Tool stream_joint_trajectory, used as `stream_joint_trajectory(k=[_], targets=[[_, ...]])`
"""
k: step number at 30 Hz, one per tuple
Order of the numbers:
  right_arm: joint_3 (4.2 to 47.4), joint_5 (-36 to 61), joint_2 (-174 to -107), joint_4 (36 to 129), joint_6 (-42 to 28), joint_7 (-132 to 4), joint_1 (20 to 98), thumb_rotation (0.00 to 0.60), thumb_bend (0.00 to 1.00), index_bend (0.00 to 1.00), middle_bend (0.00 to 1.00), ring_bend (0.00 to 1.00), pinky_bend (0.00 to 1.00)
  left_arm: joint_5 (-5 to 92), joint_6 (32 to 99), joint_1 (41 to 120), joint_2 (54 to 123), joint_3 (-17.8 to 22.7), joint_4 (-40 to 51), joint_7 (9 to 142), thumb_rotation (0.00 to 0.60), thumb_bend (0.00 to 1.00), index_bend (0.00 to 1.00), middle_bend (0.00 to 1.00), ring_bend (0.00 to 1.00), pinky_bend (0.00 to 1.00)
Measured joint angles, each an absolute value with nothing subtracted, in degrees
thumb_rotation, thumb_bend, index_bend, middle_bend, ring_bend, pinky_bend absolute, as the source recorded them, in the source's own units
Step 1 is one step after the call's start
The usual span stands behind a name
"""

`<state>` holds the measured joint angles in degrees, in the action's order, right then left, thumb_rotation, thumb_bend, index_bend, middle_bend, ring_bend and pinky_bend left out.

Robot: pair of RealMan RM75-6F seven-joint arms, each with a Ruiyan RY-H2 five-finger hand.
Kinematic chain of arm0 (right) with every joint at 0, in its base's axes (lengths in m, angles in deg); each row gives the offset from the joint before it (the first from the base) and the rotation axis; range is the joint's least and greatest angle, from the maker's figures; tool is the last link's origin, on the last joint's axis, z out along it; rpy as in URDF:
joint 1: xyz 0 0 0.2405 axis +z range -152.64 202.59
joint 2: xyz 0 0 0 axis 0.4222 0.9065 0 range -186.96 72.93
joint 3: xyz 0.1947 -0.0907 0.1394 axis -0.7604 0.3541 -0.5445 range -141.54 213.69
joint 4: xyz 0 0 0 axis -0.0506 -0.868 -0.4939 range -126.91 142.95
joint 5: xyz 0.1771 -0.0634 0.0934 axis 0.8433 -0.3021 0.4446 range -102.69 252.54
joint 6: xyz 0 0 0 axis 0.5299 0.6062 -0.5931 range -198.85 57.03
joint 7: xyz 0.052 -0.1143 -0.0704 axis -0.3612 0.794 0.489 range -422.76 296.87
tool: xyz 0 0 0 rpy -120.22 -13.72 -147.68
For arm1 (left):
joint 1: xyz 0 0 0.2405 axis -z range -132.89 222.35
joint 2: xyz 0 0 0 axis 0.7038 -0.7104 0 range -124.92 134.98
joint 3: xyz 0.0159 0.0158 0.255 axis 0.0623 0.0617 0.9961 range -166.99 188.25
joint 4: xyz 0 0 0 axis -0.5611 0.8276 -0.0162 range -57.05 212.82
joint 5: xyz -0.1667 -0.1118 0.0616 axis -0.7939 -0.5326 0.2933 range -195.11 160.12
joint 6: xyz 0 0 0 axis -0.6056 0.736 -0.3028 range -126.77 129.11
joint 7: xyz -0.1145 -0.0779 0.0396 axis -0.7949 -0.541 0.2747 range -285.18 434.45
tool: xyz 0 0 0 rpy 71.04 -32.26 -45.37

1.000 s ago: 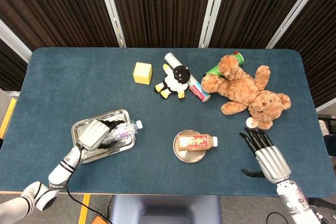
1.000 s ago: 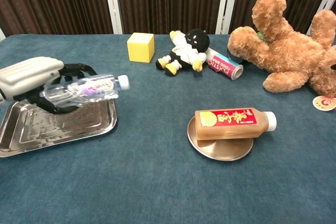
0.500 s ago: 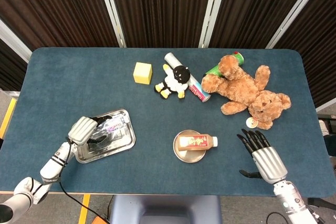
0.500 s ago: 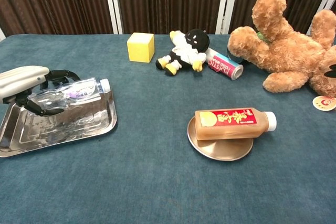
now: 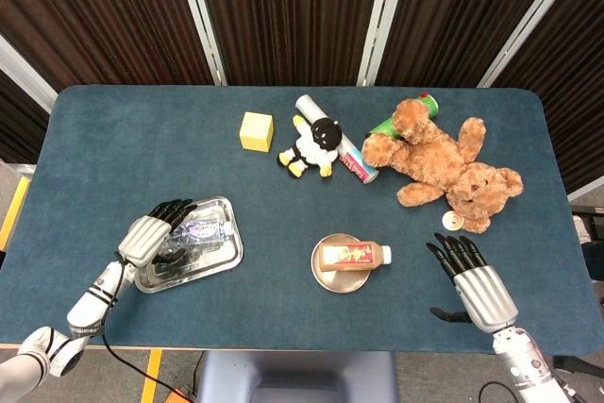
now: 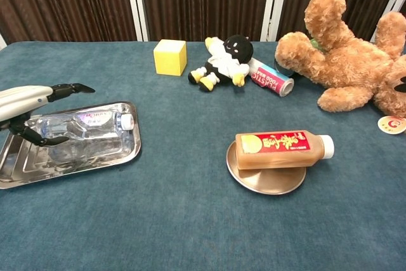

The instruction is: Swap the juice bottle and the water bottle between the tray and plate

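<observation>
Moved: water bottle (image 6: pixel 85 124) dropped from left hand (image 6: pixel 28 101) into tray (image 6: pixel 114 154).
Left hand: fingers spread, empty.
Right hand (image 5: pixel 475 279): open, empty.

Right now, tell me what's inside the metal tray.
The water bottle lies on its side in the tray, white cap toward the plate side. The left hand hovers over its base end with fingers spread, hiding part of the bottle and tray.

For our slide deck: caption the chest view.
Left hand open over water bottle in tray; juice bottle on plate.
</observation>
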<state>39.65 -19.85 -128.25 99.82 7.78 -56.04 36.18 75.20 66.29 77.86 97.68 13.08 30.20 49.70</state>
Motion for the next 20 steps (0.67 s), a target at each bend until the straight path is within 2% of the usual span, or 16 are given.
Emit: stream_joint_trajectory(k=[5, 8, 12, 15, 18, 20], targets=[[39.70, -20.25, -127.92, 100.03, 8.66, -55.63, 35.72, 0.600, 0.19, 0.00, 0.00, 0.00, 0.06, 75.10, 69.59, 75.57, 95.06, 13.19, 25.22, 52.48, 0.600, 0.34, 0.00, 0.02, 0.00, 0.09], [39.67, -20.04, -127.52, 100.70, 9.91, -53.30, 34.73, 0.600, 0.19, 0.00, 0.00, 0.00, 0.09, 75.03, 77.04, 71.57, 91.90, 13.25, 18.69, 58.42, 0.600, 0.34, 0.00, 0.00, 0.00, 0.08], [39.40, -19.54, -126.81, 101.51, 12.96, -49.69, 32.77, 0.600, 0.19, 0.00, 0.00, 0.00, 0.00, 75.22, 90.85, 63.51, 86.72, 13.93, 5.50, 68.35, 0.600, 0.35, 0.00, 0.00, 0.00, 0.04], [39.18, -19.83, -126.53, 101.64, 15.52, -48.54, 31.32, 0.600, 0.19, 0.00, 0.00, 0.00, 0.00, 75.89, 98.78, 56.99, 83.37, 14.82, -0.52, 73.94, 0.600, 0.35, 0.00, 0.00, 0.00, 0.02], [39.40, -20.48, -126.19, 101.59, 15.44, -49.54, 31.13, 0.600, 0.19, 0.00, 0.00, 0.00, 0.00, 76.37, 101.27, 54.26, 81.52, 15.36, -2.01, 77.44, 0.600, 0.36, 0.00, 0.00, 0.00, 0.02], [39.57, -21.02, -125.92, 101.47, 15.05, -49.85, 31.06, 0.600, 0.19, 0.00, 0.00, 0.00, 0.00, 76.36, 100.16, 54.32, 80.89, 15.62, -2.50, 77.80, 0.600, 0.36, 0.00, 0.00, 0.00, 0.02]])
